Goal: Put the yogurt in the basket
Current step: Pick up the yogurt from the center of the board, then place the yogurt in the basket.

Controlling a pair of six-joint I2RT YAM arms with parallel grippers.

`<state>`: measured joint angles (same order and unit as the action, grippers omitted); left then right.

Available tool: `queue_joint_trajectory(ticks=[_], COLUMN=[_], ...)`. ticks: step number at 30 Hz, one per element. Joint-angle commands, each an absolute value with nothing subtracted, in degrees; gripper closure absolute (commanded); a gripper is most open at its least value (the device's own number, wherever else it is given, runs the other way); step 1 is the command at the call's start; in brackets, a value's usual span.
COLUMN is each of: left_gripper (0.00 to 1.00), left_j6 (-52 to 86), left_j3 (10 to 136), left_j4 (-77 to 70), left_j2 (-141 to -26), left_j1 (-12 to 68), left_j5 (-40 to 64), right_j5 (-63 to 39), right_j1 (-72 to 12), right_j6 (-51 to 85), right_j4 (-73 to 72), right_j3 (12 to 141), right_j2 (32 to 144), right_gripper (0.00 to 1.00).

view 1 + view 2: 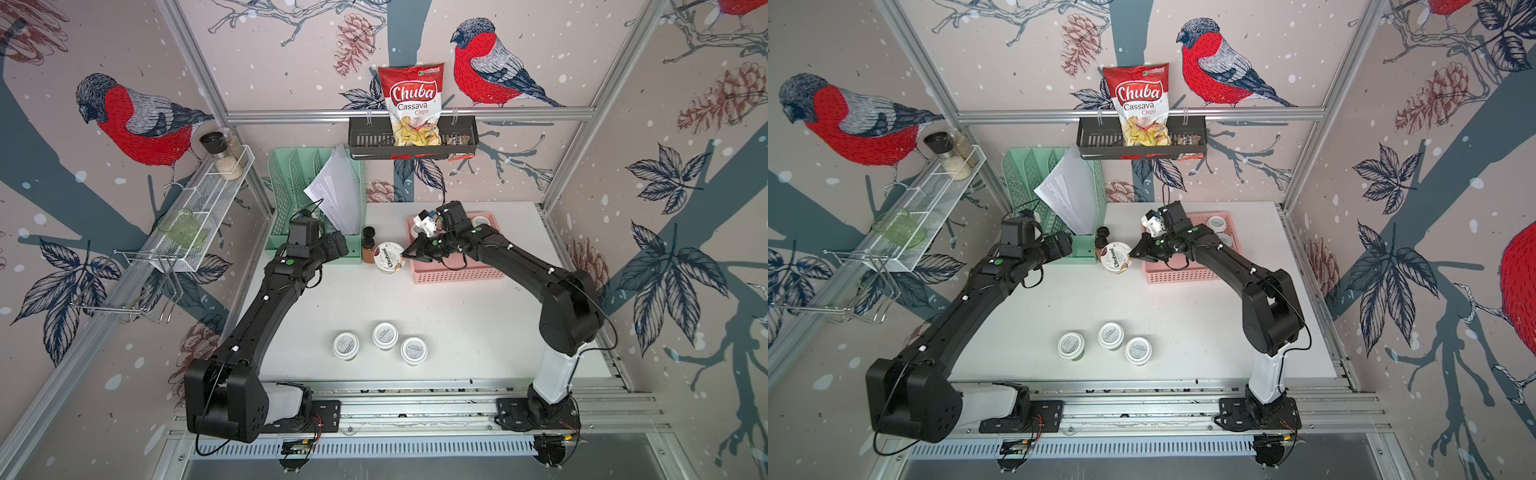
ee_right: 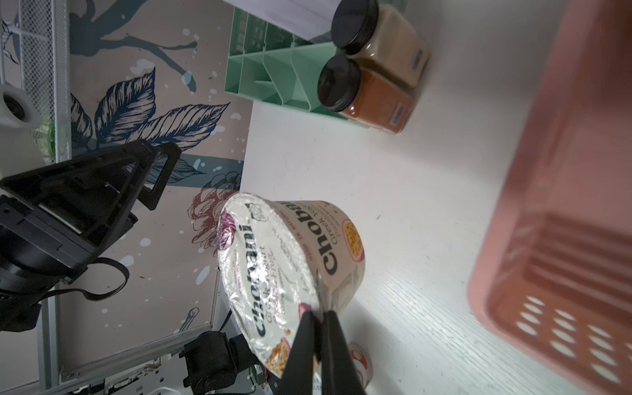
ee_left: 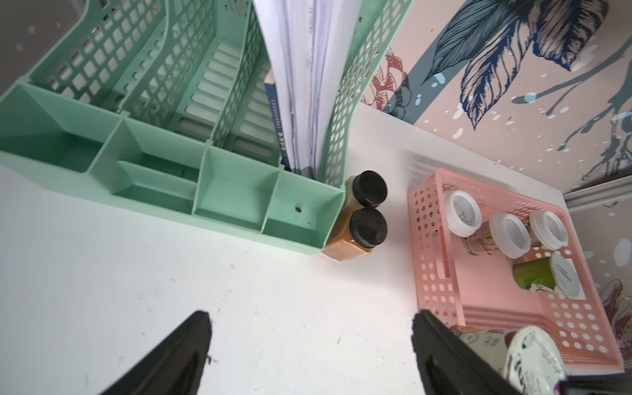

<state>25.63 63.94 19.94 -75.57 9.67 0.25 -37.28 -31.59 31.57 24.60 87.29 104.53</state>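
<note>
While in the right tool (image 2: 318, 314), Chobani cup (image 2: 342, 253) aslant, lid (image 2: 270, 273) upward.

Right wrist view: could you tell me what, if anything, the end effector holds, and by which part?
The right end effector is shut on the Chobani yogurt cup, pinching the edge of its top rim.

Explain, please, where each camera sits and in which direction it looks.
Top views: high at the front, looking down on the table; both arms show whole.
Left wrist: behind the open left gripper, facing the green organizer and the basket.
Right wrist: behind the right gripper, shut on the Chobani cup rim.
Shared: both wrist views show the cup, the basket, the spice bottles.
</note>
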Motion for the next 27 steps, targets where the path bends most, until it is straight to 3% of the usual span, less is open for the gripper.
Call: queue_joint_trajectory(ticks=[1,10,27], left_gripper=[0.06,0.06,0.05], left_j6=[26.2,26.1,25.6], left_j3=[66.3,71.9,68.4], left_j4=[19.1,18.4,15.9], left_j2=[-77.3,-83.1,-83.5], left_j1=[10.9,12.4,12.4], left_j5=[-0.8,0.4,-0.8], right_j5=[-35.5,-33.4,-30.7], right_j1=[-27.7,-19.7,-18.0], right_j6=[29.5,26.6,25.2], right_j4=[27.3,28.9,29.8], right_j3=[85.3,85.5,93.9], right_j2=[102.0,103.6,116.2], right_gripper=[0.92,0.91,0.91])
